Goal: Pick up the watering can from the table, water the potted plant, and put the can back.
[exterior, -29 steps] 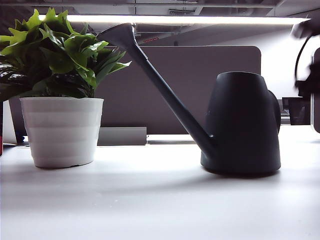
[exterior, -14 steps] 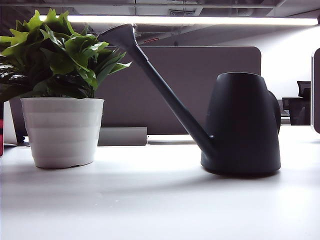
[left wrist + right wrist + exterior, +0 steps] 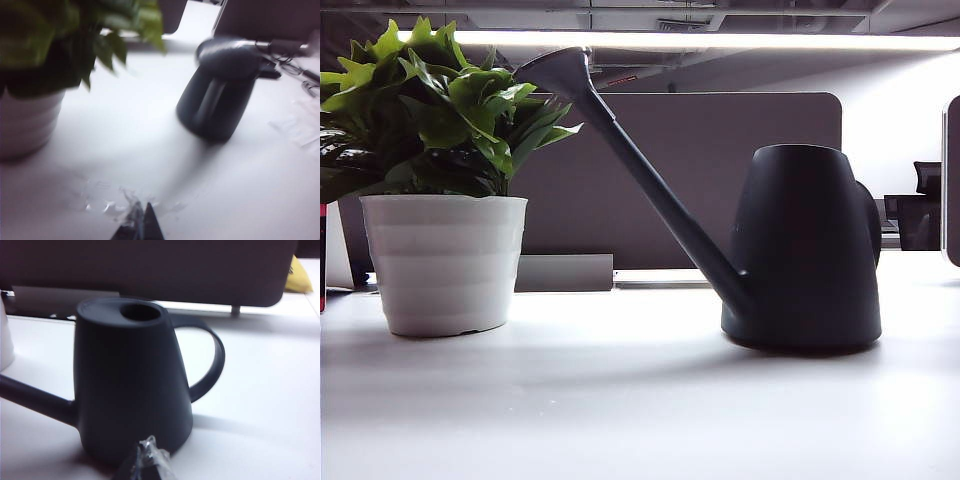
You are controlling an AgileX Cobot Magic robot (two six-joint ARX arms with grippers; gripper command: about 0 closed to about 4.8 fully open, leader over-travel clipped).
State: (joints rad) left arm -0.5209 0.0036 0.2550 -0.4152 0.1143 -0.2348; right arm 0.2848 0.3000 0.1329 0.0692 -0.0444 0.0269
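The dark grey watering can (image 3: 810, 250) stands upright on the white table (image 3: 620, 400), right of centre, its long spout rising toward the potted plant (image 3: 445, 260) at the left. Neither gripper shows in the exterior view. My left gripper (image 3: 142, 220) hangs shut and empty above bare table, with the plant (image 3: 30, 115) and the can (image 3: 217, 95) both well beyond it. My right gripper (image 3: 148, 457), tips wrapped in clear film, is shut and empty close in front of the can (image 3: 125, 385), whose loop handle (image 3: 212, 360) faces away from the spout.
A dark grey partition panel (image 3: 720, 160) stands behind the can and plant. Cables and papers (image 3: 295, 65) lie on the table past the can. A yellow object (image 3: 298, 270) sits beyond the panel. Open tabletop spreads in front of both objects.
A blurred dark arm at the right edge of the exterior view one second ago has left that view. The can and the plant have not moved.
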